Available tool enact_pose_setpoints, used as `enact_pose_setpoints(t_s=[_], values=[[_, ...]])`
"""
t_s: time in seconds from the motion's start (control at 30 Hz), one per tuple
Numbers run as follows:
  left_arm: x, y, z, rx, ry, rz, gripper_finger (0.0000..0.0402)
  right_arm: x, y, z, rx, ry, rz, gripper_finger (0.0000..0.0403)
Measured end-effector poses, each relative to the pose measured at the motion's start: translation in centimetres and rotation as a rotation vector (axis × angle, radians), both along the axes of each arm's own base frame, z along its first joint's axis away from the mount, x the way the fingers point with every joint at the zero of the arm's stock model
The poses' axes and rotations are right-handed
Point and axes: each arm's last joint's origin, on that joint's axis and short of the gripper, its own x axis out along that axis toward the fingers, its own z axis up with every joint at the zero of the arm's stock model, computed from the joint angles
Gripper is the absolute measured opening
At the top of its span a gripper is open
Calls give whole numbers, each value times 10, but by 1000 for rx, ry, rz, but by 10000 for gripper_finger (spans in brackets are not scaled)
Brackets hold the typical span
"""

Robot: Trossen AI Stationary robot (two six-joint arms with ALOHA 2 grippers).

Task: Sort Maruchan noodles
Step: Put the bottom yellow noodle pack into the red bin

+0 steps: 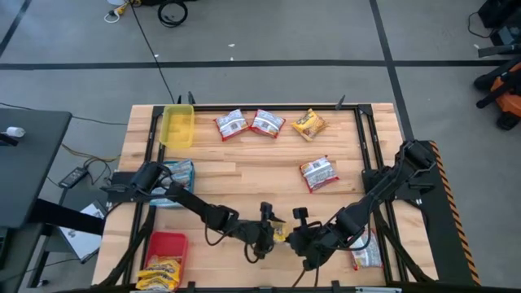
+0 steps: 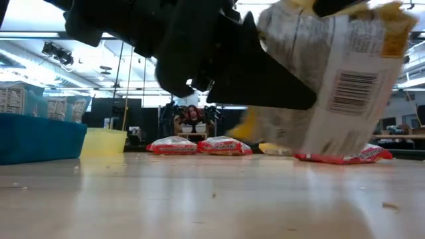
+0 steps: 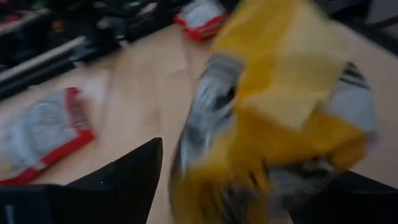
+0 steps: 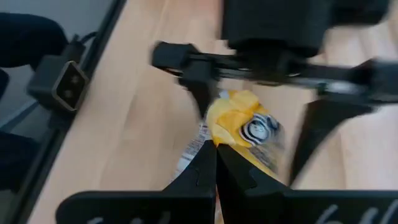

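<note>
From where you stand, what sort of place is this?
Probably a robotics lab or workshop: a wooden butcher-block table framed in black metal rails, grey concrete floor marked with dark tape lines, loose black cables, and ceiling strip lights over cluttered benches.

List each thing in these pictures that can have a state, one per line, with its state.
Right gripper: shut, pinching the yellow plastic noodle packet, lifted off the table.
Left gripper: open, fingers either side of that packet.
Yellow plastic tray: looks empty.
Red plastic tray: holds yellow packets.
Blue plastic tray: holds pale packets.
Four red-and-white packets: flat on the table.
</note>
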Motion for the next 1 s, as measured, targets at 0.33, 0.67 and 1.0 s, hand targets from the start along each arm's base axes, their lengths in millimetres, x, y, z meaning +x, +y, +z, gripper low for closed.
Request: enact_pose_setpoints(t_s=[0.33, 0.67, 1.0], values=[[-4, -4, 0, -8, 45, -37, 170, -1, 0, 0, -14, -10, -16, 37], [-72, -5, 56, -80, 444, 10, 156, -16, 6, 24, 10, -91, 0, 111], [-183, -13, 157, -348, 853, 174, 159, -16, 6, 24, -11, -116, -32, 110]])
